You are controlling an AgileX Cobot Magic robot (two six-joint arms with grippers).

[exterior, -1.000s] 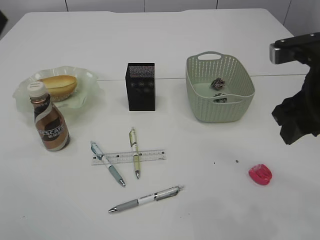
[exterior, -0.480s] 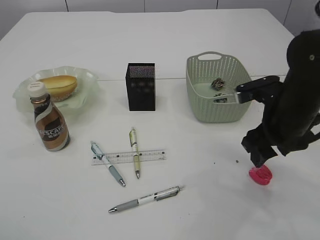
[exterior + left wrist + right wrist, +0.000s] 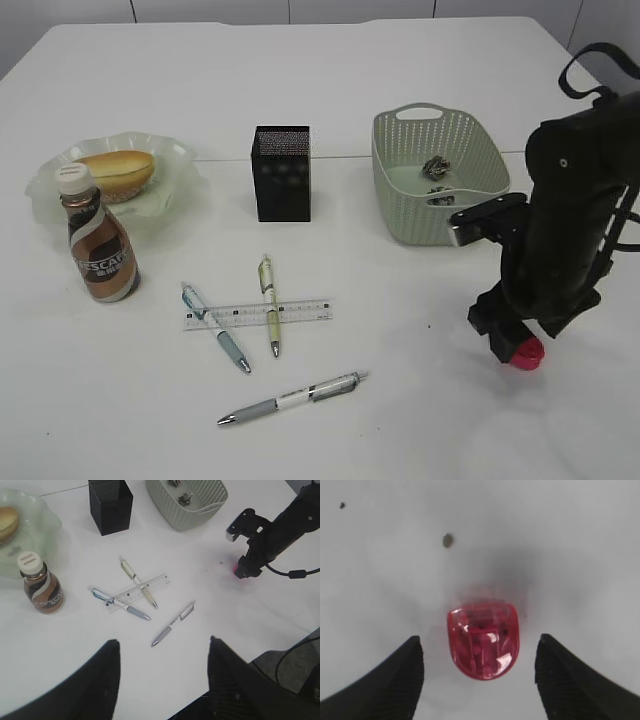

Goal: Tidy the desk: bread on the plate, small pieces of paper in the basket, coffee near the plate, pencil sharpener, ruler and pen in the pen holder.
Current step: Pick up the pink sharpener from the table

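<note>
Right gripper (image 3: pixel 479 680) low over the red pencil sharpener (image 3: pixel 483 637) at lower right of the exterior frame, jaws spread either side, not touching it. Left gripper (image 3: pixel 162 675) released, high above the table (image 3: pixel 420 60). Ruler (image 3: pixel 256 313) and three pens at lower centre; pen holder (image 3: pixel 281 172) upper centre.

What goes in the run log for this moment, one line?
right claw: open, straddling pencil sharpener | left claw: open, empty, raised | pens, ruler: on table
</note>
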